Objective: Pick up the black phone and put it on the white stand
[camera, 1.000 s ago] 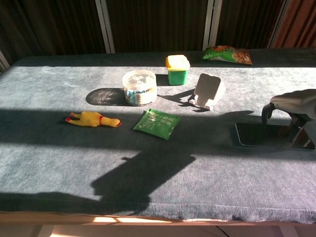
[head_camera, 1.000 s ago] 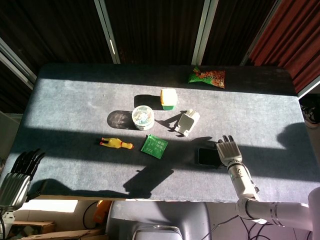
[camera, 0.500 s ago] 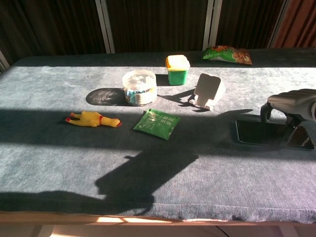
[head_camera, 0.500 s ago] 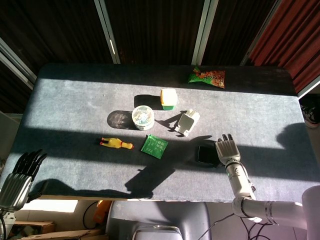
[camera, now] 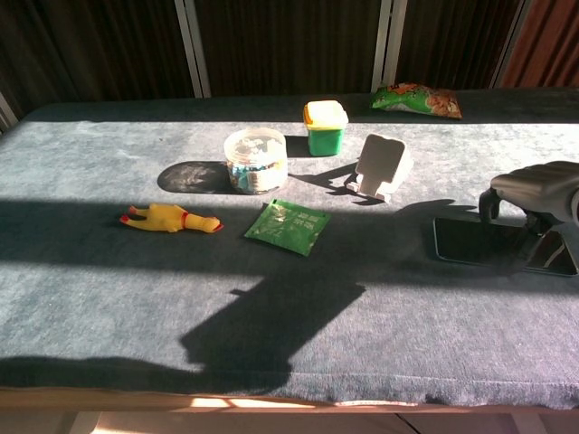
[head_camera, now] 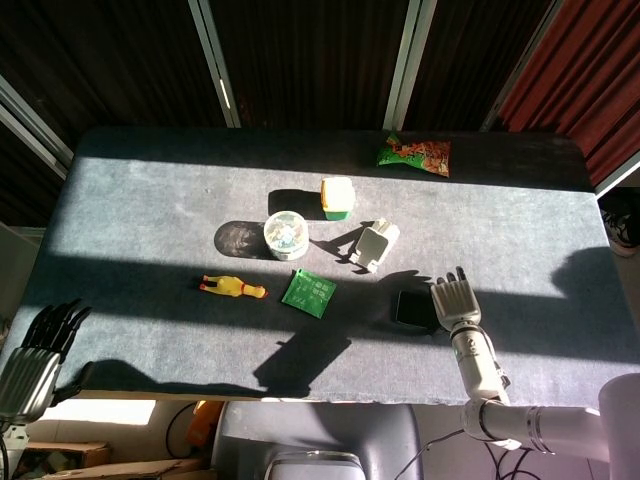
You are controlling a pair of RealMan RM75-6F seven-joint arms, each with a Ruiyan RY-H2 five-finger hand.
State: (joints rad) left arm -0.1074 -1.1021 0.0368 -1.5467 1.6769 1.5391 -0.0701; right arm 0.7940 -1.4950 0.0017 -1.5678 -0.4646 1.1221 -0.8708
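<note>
The black phone (head_camera: pixel 411 310) (camera: pixel 475 242) lies flat on the grey table, in shadow near the front right. My right hand (head_camera: pixel 455 300) (camera: pixel 538 190) arches over the phone's right half, fingers spread and curved down. Its fingertips (camera: pixel 489 206) reach the phone's far edge, and I cannot tell if they press on it. The white stand (head_camera: pixel 375 245) (camera: pixel 383 165) stands upright just behind and to the left of the phone, apart from the hand. My left hand (head_camera: pixel 42 332) hangs off the table's front left corner, holding nothing, fingers apart.
A green packet (head_camera: pixel 309 292) (camera: pixel 289 225), a yellow rubber chicken (head_camera: pixel 232 286) (camera: pixel 168 219), a clear round tub (head_camera: pixel 286 234) (camera: pixel 255 160) and a green cup with a yellow lid (head_camera: pixel 337 197) (camera: pixel 325 127) lie left of the stand. A snack bag (head_camera: pixel 414 153) (camera: pixel 417 99) lies at the back.
My right hand has shifted slightly over the phone and sits a little higher in the chest view. The phone stays on the table. The left hand has stayed where it was.
</note>
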